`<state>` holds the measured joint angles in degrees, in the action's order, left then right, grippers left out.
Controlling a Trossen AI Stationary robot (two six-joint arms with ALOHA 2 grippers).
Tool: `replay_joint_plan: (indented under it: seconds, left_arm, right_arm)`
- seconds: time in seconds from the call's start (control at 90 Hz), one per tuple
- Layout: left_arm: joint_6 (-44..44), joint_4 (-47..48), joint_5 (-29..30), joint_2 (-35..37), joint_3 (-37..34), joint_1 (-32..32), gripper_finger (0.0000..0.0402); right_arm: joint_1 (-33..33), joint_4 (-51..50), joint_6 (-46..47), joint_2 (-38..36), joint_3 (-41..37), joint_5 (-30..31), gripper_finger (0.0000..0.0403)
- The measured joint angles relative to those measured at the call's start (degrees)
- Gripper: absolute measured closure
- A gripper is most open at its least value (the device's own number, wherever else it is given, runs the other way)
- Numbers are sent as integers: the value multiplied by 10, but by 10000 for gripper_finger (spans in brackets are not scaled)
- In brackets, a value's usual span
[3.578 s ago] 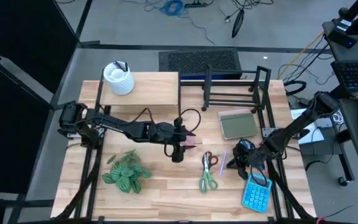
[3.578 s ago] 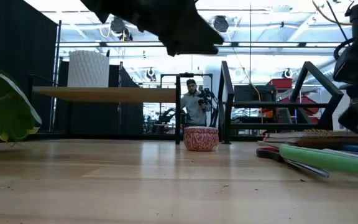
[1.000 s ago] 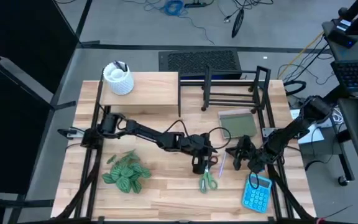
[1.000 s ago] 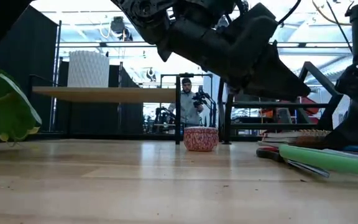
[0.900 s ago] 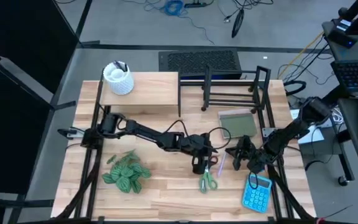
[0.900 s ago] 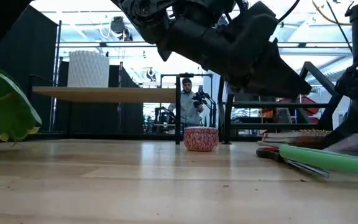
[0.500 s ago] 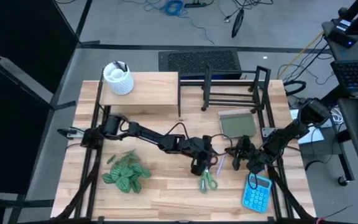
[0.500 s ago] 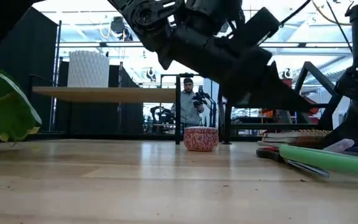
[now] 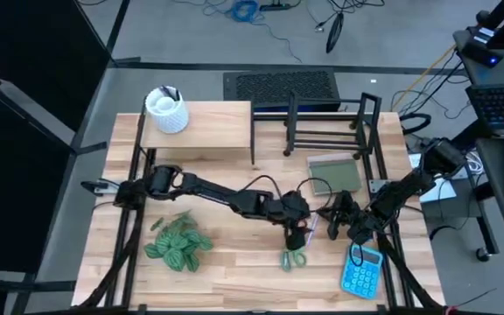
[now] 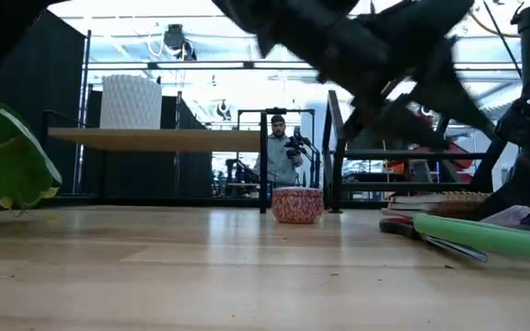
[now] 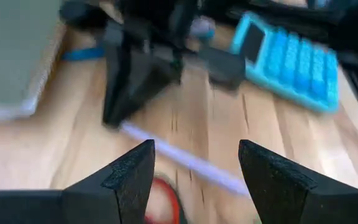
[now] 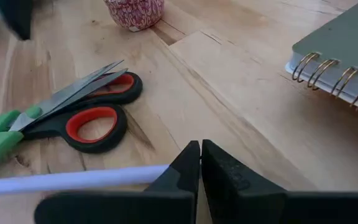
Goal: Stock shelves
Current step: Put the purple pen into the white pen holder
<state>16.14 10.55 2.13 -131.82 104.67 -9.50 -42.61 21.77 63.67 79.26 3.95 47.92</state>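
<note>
The pale-wood shelf (image 9: 201,127) stands at the far left with a white vase (image 9: 166,109) on top; the black wire rack (image 9: 326,122) stands to its right. A lavender pen (image 11: 185,163) lies on the table by two pairs of scissors (image 12: 73,102). My left gripper (image 9: 297,234) hovers open above the pen, one finger on either side (image 11: 196,149), touching nothing. My right gripper (image 12: 201,144) is shut at the pen's far end, just right of the left gripper (image 9: 331,226). My right gripper pinches the pen's far end (image 12: 157,173) between its two fingers, which come low from the table's right and lie across the pen. Its own finger hides the exact spot. The rest of the pen runs toward the near edge, low over the table.
A blue calculator (image 9: 361,271) lies at the near right and a spiral notebook (image 9: 333,175) lies before the rack. A small patterned pot (image 10: 297,204) stands mid-table and a leafy plant (image 9: 178,243) lies at the near left. A person stands in the room beyond the table.
My left gripper has gone toward the table's right edge, from over the scissors to above the pen, close to my right gripper.
</note>
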Motion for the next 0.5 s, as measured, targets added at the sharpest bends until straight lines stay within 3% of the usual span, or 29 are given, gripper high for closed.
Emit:
replay_joint_plan:
  seconds: [0.211, 0.5]
  left_arm:
    - [2, 64, 1, -76, 102, -1, 183]
    - [30, 63, 3, -113, 114, 1, 183]
  right_arm:
    - [0, 0, -1, 0, 0, -2, 403]
    - [0, -4, -1, 0, 0, -2, 403]
